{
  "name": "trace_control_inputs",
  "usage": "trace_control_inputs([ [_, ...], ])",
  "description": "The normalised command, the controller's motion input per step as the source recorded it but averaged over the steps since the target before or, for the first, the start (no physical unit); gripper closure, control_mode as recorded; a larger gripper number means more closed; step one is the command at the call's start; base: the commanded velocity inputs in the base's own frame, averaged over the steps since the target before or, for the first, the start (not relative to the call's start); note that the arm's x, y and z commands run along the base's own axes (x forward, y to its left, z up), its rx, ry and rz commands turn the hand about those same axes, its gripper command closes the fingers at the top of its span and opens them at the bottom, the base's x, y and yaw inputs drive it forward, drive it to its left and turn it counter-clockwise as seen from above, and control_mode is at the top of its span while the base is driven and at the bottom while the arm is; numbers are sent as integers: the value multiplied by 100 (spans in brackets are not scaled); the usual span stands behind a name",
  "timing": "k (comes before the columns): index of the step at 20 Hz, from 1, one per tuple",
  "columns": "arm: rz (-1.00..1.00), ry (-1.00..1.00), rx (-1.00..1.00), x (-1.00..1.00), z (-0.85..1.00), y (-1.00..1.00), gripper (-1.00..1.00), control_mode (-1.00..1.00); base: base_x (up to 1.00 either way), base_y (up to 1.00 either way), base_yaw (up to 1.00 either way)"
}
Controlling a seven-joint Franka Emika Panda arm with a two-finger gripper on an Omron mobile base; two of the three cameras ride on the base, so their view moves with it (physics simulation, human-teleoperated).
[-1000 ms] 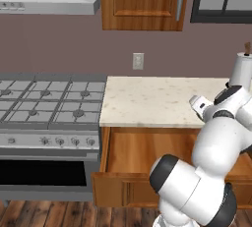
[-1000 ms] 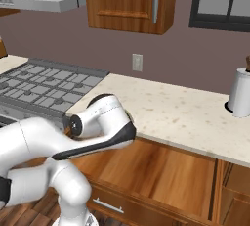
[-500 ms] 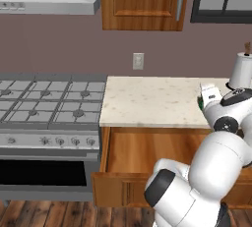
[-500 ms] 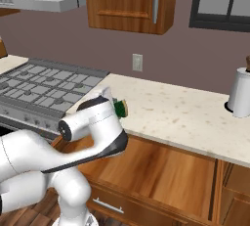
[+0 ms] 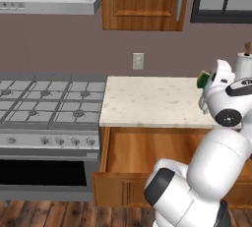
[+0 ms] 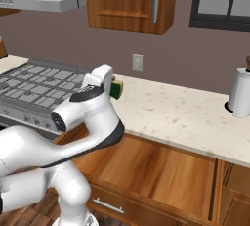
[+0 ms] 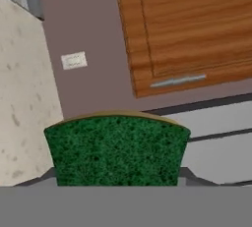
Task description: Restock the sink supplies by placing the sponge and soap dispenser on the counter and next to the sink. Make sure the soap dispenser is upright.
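My gripper [image 7: 116,179] is shut on the sponge [image 7: 116,150], a flat green pad with a dark green face that hides the fingertips in the hand view. From the left base view the sponge [image 5: 202,79] sticks out of the hand above the right end of the beige speckled counter [image 5: 147,100]. In the right base view the sponge [image 6: 116,89] hangs over the counter [image 6: 185,112] near its left end. The soap dispenser and the sink are out of view.
An open wooden drawer [image 5: 147,155] juts out below the counter, also seen as the drawer [image 6: 156,171]. A gas stove [image 5: 49,103] lies to the left. A white paper-towel roll [image 6: 240,92] stands at the far right. A wall cabinet [image 5: 142,0] hangs overhead.
The arm has swung up and the hand has risen, carrying the sponge from near the counter's front edge to a spot higher above the counter.
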Motion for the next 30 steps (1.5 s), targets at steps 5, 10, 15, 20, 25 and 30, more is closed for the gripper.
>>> trace_control_inputs([
  [5, 0, -36, 59, -11, 76, 2, 100, -100, 0, 0, 0],
  [10, 2, -53, 76, -17, 33, -7, 100, -100, 0, 0, 0],
  [15, 11, -52, 76, -16, 41, -12, 100, -100, 0, 0, 0],
  [20, 21, -35, 63, -1, 82, -1, 100, -100, 0, 0, 0],
  [25, 23, -25, 54, 0, 94, 0, 100, -100, 0, 0, 0],
  [30, 22, -4, 46, -27, 81, -42, 100, -100, 0, 0, 0],
])
